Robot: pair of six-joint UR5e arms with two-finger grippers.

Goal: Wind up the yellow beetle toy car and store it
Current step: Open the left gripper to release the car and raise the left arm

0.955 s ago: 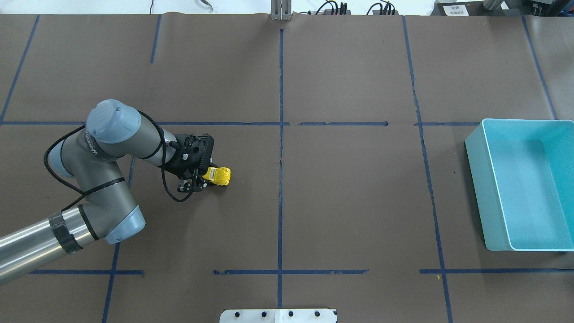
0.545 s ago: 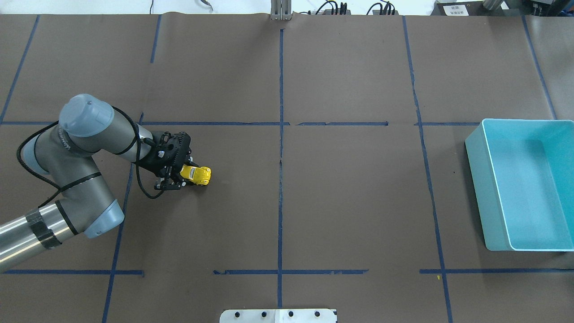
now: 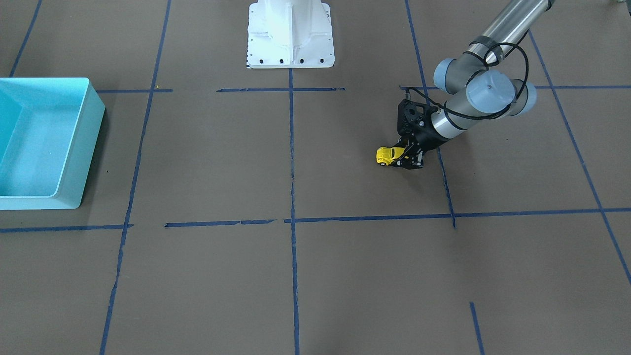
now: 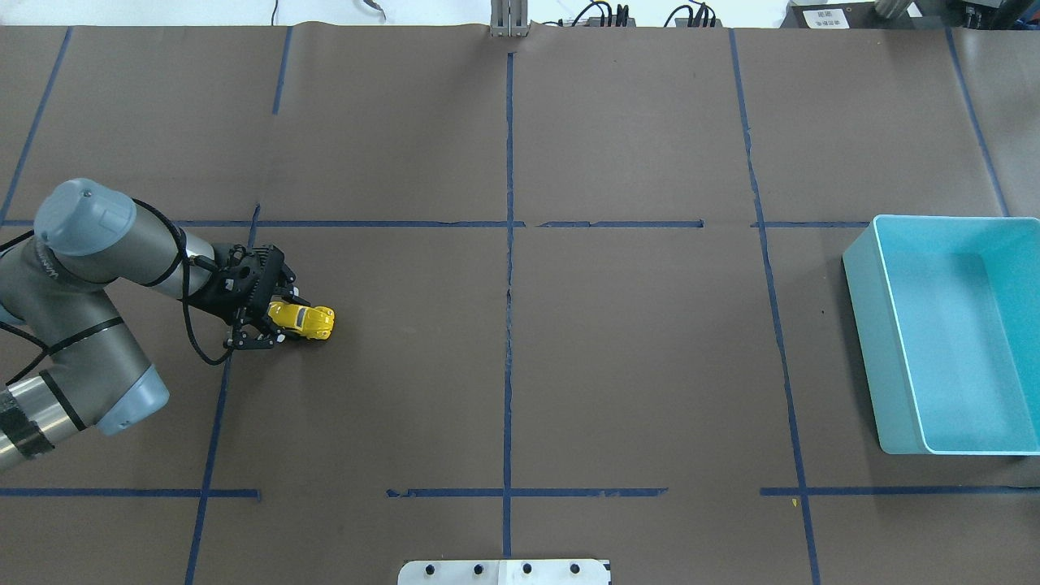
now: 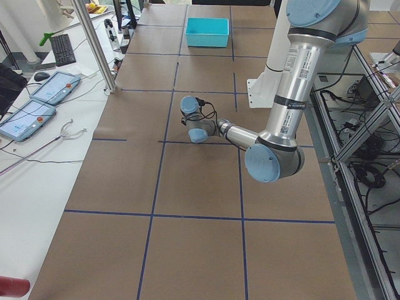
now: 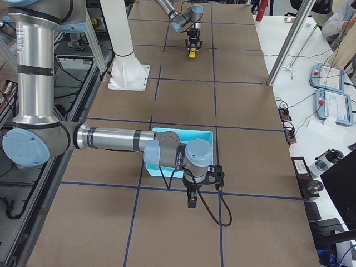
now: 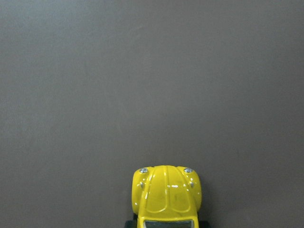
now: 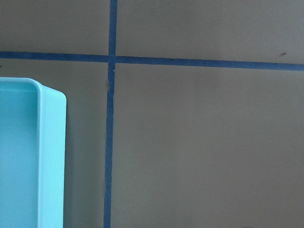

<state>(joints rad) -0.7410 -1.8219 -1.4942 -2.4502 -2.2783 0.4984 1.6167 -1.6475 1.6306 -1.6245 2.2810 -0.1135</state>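
The yellow beetle toy car [image 4: 305, 320] sits wheels-down on the brown table at the left, nose pointing right. My left gripper [image 4: 268, 322] is shut on the car's rear, low over the table. Both also show in the front-facing view, the car [image 3: 386, 155] and the gripper [image 3: 405, 159]. The left wrist view shows only the car's yellow hood [image 7: 167, 197] at the bottom edge. My right gripper [image 6: 191, 201] shows only in the exterior right view, hanging just beyond the turquoise bin's near side; it is open.
The turquoise bin [image 4: 895, 341] stands at the table's far right, with nothing visible inside; its corner shows in the right wrist view [image 8: 50, 156]. Blue tape lines [image 4: 509, 325] cross the brown table cover. The white robot base [image 3: 290, 34] stands at the table's near edge.
My left gripper has moved steadily to the left, pulling the yellow car backward along the table with it. The bin has not moved.
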